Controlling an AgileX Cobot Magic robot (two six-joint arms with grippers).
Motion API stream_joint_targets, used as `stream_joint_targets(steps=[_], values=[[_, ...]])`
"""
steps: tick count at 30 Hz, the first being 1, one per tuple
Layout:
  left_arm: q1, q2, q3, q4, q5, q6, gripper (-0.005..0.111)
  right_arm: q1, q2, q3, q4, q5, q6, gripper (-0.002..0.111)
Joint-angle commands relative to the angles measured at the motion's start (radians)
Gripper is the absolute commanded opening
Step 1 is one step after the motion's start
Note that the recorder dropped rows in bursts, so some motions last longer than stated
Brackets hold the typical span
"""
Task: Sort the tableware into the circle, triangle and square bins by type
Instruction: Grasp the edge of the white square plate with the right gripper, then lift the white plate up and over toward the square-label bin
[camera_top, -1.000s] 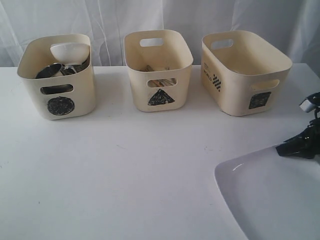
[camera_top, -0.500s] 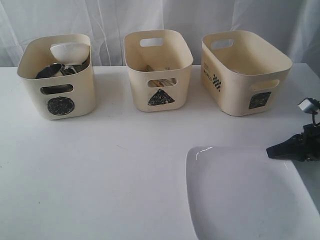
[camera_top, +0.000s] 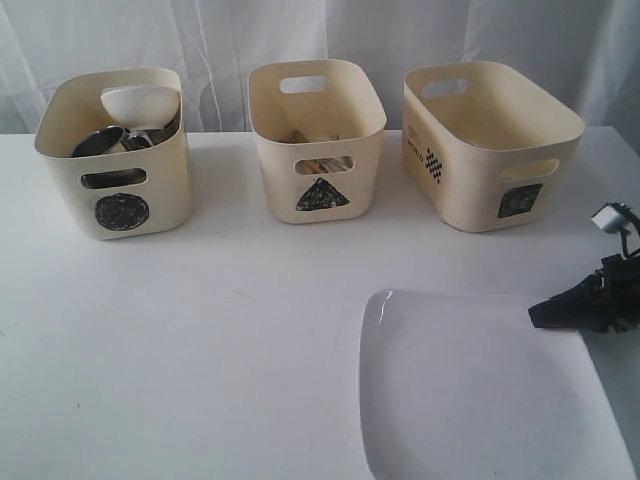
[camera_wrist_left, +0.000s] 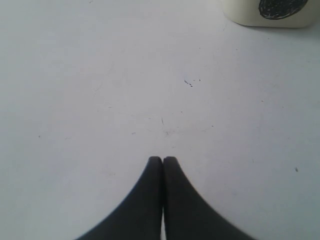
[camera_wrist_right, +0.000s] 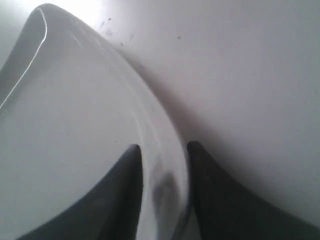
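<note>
Plate (camera_top: 470, 390) step in hand: right gripper (camera_top: 538, 314) open around rim; left gripper (camera_wrist_left: 163, 160) clenched, empty. Next: grip rim, shift plate a little left on the table.

I seem to work at a staged test bench, a lab set-up rather than a kitchen. A bare white table (camera_top: 200, 350) fills most of the frame and a plain white curtain (camera_top: 200, 40) closes off the top edge. Across the upper half stand three identical cream tubs with inked shape marks: circle bin (camera_top: 60, 190), triangle bin (camera_top: 275, 170) and square bin (camera_top: 465, 180).
</note>
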Motion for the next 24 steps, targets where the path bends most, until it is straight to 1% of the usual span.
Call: stream_joint_targets(steps=[1, 3, 4, 6, 8, 9, 10, 11, 12, 13, 18, 22, 24], values=[[0.005, -0.005, 0.003, -0.005, 0.015, -0.003, 0.0, 0.001, 0.024, 0.013, -0.195, -0.186, -0.01, 0.041], [0.005, -0.005, 0.003, -0.005, 0.015, -0.003, 0.0, 0.001, 0.024, 0.013, -0.199, -0.216, -0.01, 0.038], [0.005, -0.005, 0.003, -0.005, 0.015, -0.003, 0.0, 0.003, 0.024, 0.013, -0.209, -0.234, -0.01, 0.034], [0.005, -0.005, 0.003, -0.005, 0.015, -0.003, 0.0, 0.005, 0.024, 0.013, -0.256, -0.254, -0.01, 0.021], [0.005, -0.005, 0.003, -0.005, 0.015, -0.003, 0.0, 0.012, 0.024, 0.013, -0.309, -0.277, 0.004, 0.003], [0.005, -0.005, 0.003, -0.005, 0.015, -0.003, 0.0, 0.017, 0.024, 0.013, -0.356, -0.337, 0.138, 0.0], [0.005, -0.005, 0.003, -0.005, 0.015, -0.003, 0.0, 0.023, 0.024, 0.013, -0.396, -0.394, 0.261, 0.0], [0.005, -0.005, 0.003, -0.005, 0.015, -0.003, 0.0, 0.037, 0.018, 0.013, -0.492, -0.486, 0.518, 0.0], [0.005, -0.005, 0.003, -0.005, 0.015, -0.003, 0.0, 0.043, 0.013, 0.013, -0.526, -0.507, 0.628, 0.0], [0.005, -0.005, 0.003, -0.005, 0.015, -0.003, 0.0, 0.058, 0.001, 0.013, -0.52, -0.495, 0.66, 0.0], [0.005, -0.005, 0.003, -0.005, 0.015, -0.003, 0.0, 0.121, -0.061, 0.013, -0.168, -0.328, 0.439, 0.0], [0.005, -0.005, 0.003, -0.005, 0.015, -0.003, 0.0, 0.133, -0.089, 0.013, -0.067, -0.226, 0.435, 0.0], [0.005, -0.005, 0.003, -0.005, 0.015, -0.003, 0.0, 0.133, -0.1, 0.013, -0.05, -0.163, 0.431, 0.0]])
